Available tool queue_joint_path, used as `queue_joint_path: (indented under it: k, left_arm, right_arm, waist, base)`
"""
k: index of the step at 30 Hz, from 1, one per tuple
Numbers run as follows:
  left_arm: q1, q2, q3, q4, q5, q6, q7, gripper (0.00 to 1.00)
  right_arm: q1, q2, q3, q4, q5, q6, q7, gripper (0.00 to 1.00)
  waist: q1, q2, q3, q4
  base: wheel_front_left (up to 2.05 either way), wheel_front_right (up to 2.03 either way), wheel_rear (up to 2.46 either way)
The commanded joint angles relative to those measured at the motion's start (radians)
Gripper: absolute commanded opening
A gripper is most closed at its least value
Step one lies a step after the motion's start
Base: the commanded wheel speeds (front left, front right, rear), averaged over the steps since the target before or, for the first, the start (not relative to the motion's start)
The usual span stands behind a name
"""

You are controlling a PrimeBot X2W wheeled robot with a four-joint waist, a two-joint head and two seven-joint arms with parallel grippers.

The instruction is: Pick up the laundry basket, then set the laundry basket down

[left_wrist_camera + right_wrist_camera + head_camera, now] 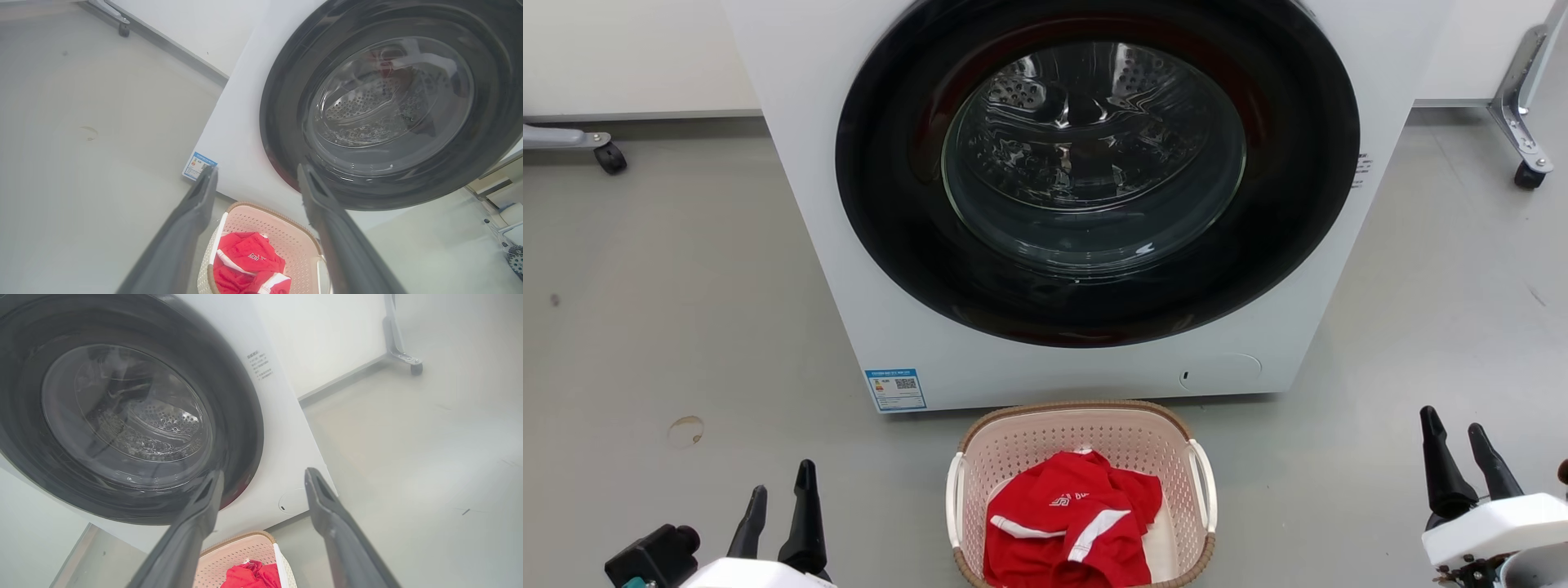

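The laundry basket point(1021, 445), pale pink-cream with a brown rim and white side handles, stands on the floor just in front of the washer, at the bottom centre of the head view. A red garment with white stripes point(1068, 523) lies inside it. My left gripper point(780, 480) hangs open at the lower left, well clear of the basket. At the lower right my right gripper point(1455, 425) is open too, apart from the basket. Both hold nothing. The left wrist view shows the basket point(282, 237) between my spread fingers; the right wrist view catches its rim point(241, 547).
A white front-loading washer point(817, 163) with a dark round closed door point(1094, 163) rises right behind the basket. Grey floor lies on both sides. A wheeled metal leg point(1523, 122) stands at the far right and a castor point(609, 157) at the far left.
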Motion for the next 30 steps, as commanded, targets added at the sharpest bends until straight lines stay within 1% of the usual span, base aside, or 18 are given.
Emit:
queue_joint_path:
  k: [1,16,30]
  left_arm:
    - [-0.021,0.019,0.015,-0.037,0.030,0.012,-0.015,1.00]
    - [-0.017,0.062,-0.032,-0.096,0.170,0.063,-0.037,1.00]
    - [-0.009,0.092,-0.077,-0.130,0.277,0.100,-0.057,1.00]
  right_arm:
    - [-0.054,-0.030,0.016,-0.033,-0.030,0.004,-0.020,1.00]
    - [-0.057,-0.038,0.041,-0.074,-0.184,0.005,-0.037,1.00]
    - [-0.063,-0.045,0.063,-0.088,-0.314,0.005,-0.061,1.00]
  waist:
    - [0.0000,0.0000,0.000,0.001]
    - [0.0000,0.0000,-0.004,0.005]
    - [0.0000,0.0000,-0.005,0.005]
  base:
    - [0.00,0.00,0.00]
    - [0.00,0.00,0.00]
    - [0.00,0.00,0.00]
